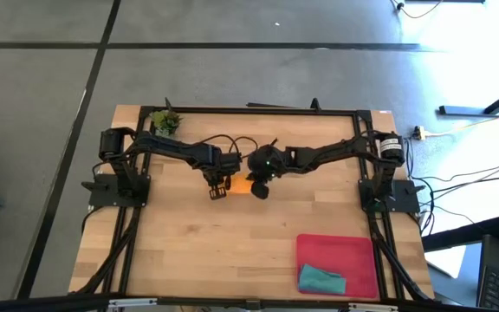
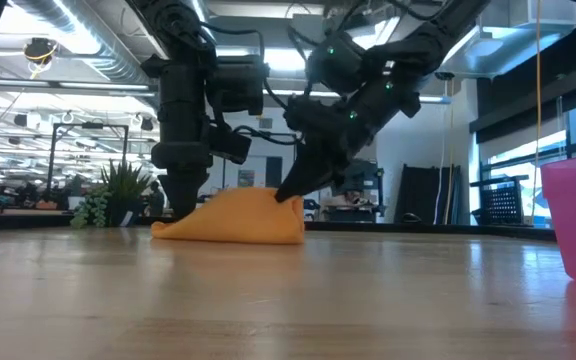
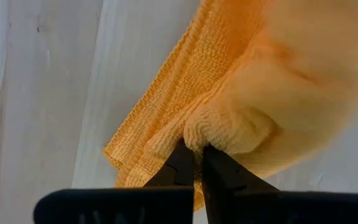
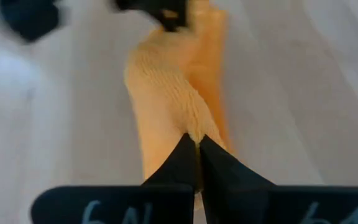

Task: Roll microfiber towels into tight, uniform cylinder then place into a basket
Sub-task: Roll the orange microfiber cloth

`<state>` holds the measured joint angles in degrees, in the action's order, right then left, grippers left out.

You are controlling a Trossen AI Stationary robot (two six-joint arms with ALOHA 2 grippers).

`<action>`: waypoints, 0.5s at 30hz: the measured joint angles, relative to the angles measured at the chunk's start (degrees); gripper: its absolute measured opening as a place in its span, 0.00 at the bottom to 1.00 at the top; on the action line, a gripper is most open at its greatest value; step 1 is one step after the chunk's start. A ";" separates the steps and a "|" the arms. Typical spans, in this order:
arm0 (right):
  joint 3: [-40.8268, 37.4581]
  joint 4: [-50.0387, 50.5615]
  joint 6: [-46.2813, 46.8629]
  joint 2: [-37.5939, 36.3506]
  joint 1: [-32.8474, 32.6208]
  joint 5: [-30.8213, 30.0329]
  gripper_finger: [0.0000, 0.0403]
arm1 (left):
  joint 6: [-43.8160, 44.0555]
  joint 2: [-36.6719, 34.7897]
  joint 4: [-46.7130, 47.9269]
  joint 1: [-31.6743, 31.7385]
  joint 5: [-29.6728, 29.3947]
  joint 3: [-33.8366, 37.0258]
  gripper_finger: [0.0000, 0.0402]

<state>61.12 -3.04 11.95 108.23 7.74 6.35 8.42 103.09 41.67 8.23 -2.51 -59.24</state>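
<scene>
Left end effector (image 2: 181, 203) is clamped on one end of the orange towel (image 2: 236, 218), which lies mid-bench as a loose lump. Right end effector (image 2: 290, 193) is pinched on the other end. To roll well, I'd keep both ends level, equal tension, turn together so the cylinder stays even. Teal towel (image 1: 321, 279) already sits in the red basket (image 1: 336, 247), near right corner of the bench (image 1: 232, 251).

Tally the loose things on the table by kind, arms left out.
Microfiber towels: 2, the orange towel and the teal towel
Pink basket: 1
Green plant sprig: 1
Total: 4
</scene>
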 joint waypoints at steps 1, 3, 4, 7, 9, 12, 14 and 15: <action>0.00 0.42 0.91 0.10 0.50 -0.04 0.01 | 0.00 0.00 0.02 0.00 0.03 0.00 0.00; 0.00 1.57 1.59 0.34 1.27 -0.11 0.01 | -0.01 0.00 0.04 0.00 0.05 0.00 0.00; 0.02 1.52 1.69 0.66 1.61 -0.14 0.01 | -0.02 0.00 0.05 0.00 0.05 0.00 0.00; 0.05 1.43 2.58 1.63 2.50 -0.06 0.01 | -0.02 0.00 0.09 0.00 0.07 0.00 0.00; 0.09 1.16 2.87 2.43 3.01 0.30 0.01 | -0.08 0.00 0.17 -0.02 0.03 0.00 0.00; 0.09 1.27 2.90 3.25 3.16 1.60 0.01 | -0.12 0.00 0.29 -0.04 -0.07 0.00 0.00; 0.11 1.62 2.90 3.69 3.11 1.68 0.01 | -0.13 0.00 0.32 -0.06 -0.13 0.00 0.00; 0.11 2.15 2.88 3.76 3.05 1.77 0.02 | -0.13 0.00 0.33 -0.06 -0.10 0.00 0.00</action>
<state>61.23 -0.89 14.83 111.98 10.79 8.12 8.29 103.09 42.00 8.16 -2.61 -59.24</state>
